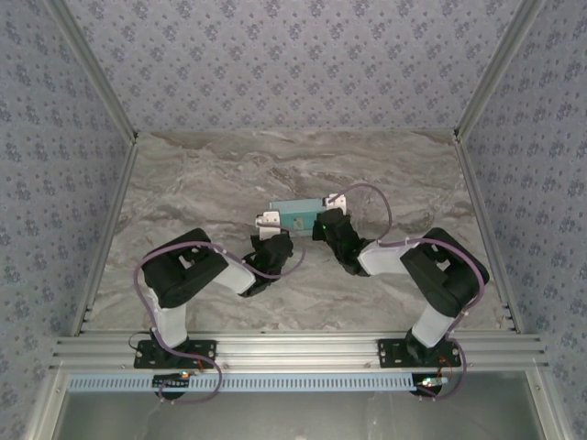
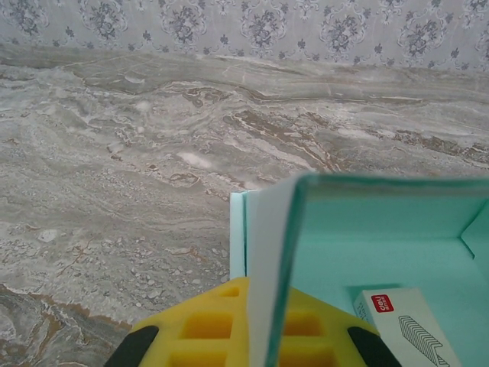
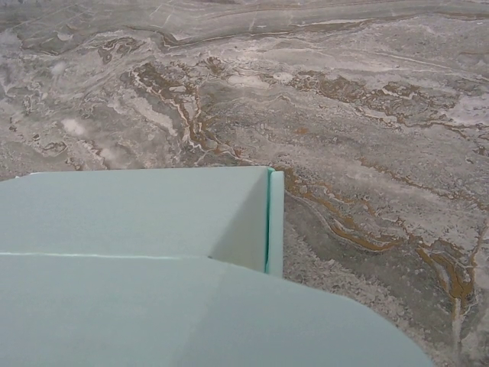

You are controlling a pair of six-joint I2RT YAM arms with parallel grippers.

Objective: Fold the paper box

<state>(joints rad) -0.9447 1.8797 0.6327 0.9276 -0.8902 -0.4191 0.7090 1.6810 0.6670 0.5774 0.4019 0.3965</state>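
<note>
Left fingers: yellow pad peeking from behind raised flap; nearly shut, not spread.
Paper box: lying on surface, middle, between arms; near edge hiding under them.
Right fingers: sitting at box's right end; card blocking wrist view, grip unreadable.

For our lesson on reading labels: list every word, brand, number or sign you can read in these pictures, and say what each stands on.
Red patch with white letters, on the small white carton lying inside the paper box: perhaps "deli", too blurred and tilted to be sure.
Grey drawing beside it on the same carton: a picture, not text.
Paper box itself, table, wallpaper: no writing to be seen.
</note>
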